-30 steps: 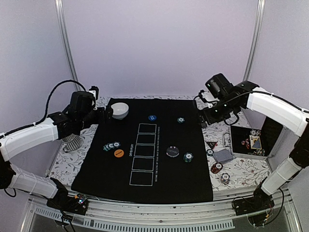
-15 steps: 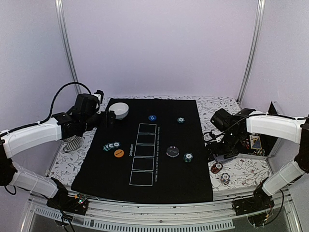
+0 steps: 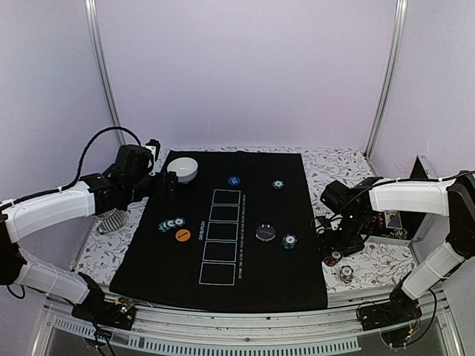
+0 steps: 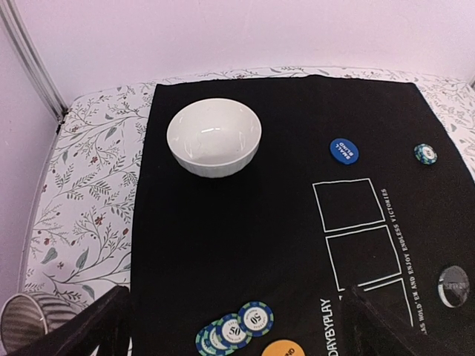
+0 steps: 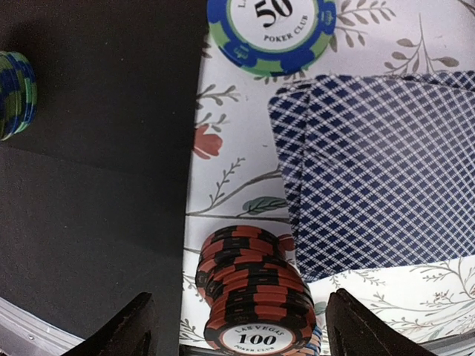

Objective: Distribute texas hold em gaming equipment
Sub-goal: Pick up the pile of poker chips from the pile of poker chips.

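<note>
My right gripper (image 3: 335, 243) is low over the floral tablecloth just right of the mat, open. In the right wrist view its fingers (image 5: 126, 330) straddle a red-black chip stack (image 5: 256, 304) marked 100, apart from it. The blue-backed card deck (image 5: 378, 170) lies beside it, with a teal 50 chip (image 5: 271, 30) beyond. My left gripper (image 3: 165, 182) is open and empty, next to the white bowl (image 3: 184, 168). On the mat are teal chips (image 3: 171, 224), an orange disc (image 3: 182, 235), a blue disc (image 3: 234, 180), a teal chip (image 3: 277, 184), a black disc (image 3: 266, 232) and a teal stack (image 3: 289, 240).
The black mat (image 3: 148, 259) with white rectangles covers the table's middle. Another chip stack (image 3: 346, 273) sits near the front right. A dark box (image 3: 393, 219) holding cards stands at the right edge. A ribbed metal cup (image 3: 110, 216) stands left of the mat.
My right arm has swung down from high at the back right to just over the red-black chip stack and cards. My left gripper has shifted slightly nearer the bowl.
</note>
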{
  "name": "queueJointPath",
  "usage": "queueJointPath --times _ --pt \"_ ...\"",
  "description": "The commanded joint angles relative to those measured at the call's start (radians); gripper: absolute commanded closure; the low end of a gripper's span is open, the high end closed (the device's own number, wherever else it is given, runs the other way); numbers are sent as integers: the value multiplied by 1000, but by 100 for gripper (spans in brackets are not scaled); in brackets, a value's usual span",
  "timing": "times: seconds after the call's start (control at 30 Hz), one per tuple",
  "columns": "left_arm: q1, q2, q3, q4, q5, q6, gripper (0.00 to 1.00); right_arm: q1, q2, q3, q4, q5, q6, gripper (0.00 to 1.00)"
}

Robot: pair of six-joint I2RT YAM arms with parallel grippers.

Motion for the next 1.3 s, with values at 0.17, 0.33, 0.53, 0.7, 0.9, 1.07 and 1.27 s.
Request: queueJointPath --times 0.17,0.33,0.53,0.7,0.9,1.07,1.27 --pt "-12 15 -7 4 8 23 2 11 68 14 42 6 -2 38" --pt "-13 9 -13 4 2 27 2 14 65 25 15 41 2 57" --pt "-12 14 -12 7 2 29 2 18 59 41 -11 62 2 71" --pt "-12 12 -14 8 2 30 2 19 57 67 -40 76 -1 54" --pt "-12 5 -21 5 -1 30 2 19 43 67 -53 80 2 56" --pt "-12 4 -20 5 -4 33 2 19 44 56 -45 67 3 58" --pt "-12 1 -21 6 -6 35 2 20 49 52 -42 66 -2 72"
